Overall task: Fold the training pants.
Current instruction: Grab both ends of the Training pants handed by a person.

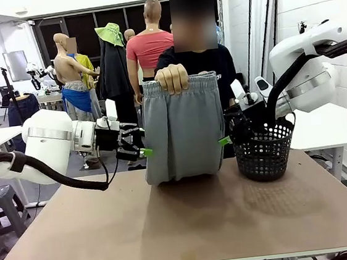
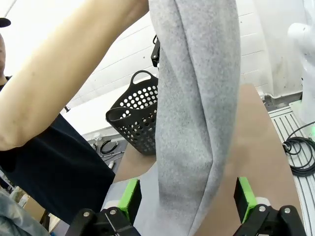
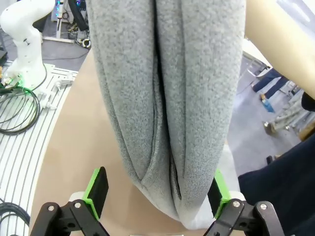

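Left claw (image 1: 141, 149) and right claw (image 1: 225, 140) gape released, each straddling an edge of the training pants (image 1: 183, 129), which a person's hand (image 1: 172, 78) dangles between them, presumably for gripping.

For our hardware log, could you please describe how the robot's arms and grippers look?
The left arm and right arm are glossy white with silver joint rings and black cables. The left gripper and right gripper are black with green pads.

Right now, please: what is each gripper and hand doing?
Left gripper: open, training pants between its fingers.
Right gripper: open, pants between its fingers.
Person's hand: holding up the waistband.
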Robot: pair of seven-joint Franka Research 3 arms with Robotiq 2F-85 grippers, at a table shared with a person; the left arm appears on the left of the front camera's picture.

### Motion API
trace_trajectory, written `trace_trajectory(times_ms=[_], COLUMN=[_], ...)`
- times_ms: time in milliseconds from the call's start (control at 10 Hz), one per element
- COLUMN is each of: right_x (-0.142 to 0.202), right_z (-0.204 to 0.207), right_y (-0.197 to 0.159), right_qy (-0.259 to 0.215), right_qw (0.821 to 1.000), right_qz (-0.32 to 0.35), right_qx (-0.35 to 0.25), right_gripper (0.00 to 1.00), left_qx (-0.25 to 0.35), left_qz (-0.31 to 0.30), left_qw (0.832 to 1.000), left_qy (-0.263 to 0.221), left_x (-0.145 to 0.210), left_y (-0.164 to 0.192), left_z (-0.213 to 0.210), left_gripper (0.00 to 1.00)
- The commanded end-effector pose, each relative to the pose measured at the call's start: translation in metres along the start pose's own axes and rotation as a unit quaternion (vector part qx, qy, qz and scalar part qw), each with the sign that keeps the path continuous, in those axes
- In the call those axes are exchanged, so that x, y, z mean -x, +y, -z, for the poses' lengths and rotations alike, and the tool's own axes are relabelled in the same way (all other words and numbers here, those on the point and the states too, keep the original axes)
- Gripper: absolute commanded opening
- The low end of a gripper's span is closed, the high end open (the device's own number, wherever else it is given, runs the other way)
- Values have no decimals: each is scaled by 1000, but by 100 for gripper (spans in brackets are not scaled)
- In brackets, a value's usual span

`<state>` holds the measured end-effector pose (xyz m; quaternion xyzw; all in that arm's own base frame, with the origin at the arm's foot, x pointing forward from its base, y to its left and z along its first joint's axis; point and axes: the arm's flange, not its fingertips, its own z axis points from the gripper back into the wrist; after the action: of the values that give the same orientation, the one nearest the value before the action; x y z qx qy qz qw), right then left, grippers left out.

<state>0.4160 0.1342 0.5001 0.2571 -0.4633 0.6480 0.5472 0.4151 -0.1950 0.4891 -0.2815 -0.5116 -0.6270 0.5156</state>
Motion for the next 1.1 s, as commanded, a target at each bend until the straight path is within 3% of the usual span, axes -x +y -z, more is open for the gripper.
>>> trace_trajectory(times_ms=[0,200,600,1000], right_x=[0,-7,-22,-49], right_z=[0,6,8,0], right_y=[0,-7,0,7], right_qy=[-2,-75,-152,-176], right_qw=[1000,997,988,984], right_qz=[0,10,15,20], right_qx=[-1,-12,-26,-21], right_gripper=[100,100,100,100], left_qx=[1,-23,-55,-35], left_qz=[1,3,-19,-45], left_qw=[1000,999,996,995], left_qy=[-2,-31,-66,-82], left_x=[-2,-12,-36,-71], left_y=[-1,-4,-9,-8], left_z=[2,11,15,14], left_gripper=[100,100,100,100])
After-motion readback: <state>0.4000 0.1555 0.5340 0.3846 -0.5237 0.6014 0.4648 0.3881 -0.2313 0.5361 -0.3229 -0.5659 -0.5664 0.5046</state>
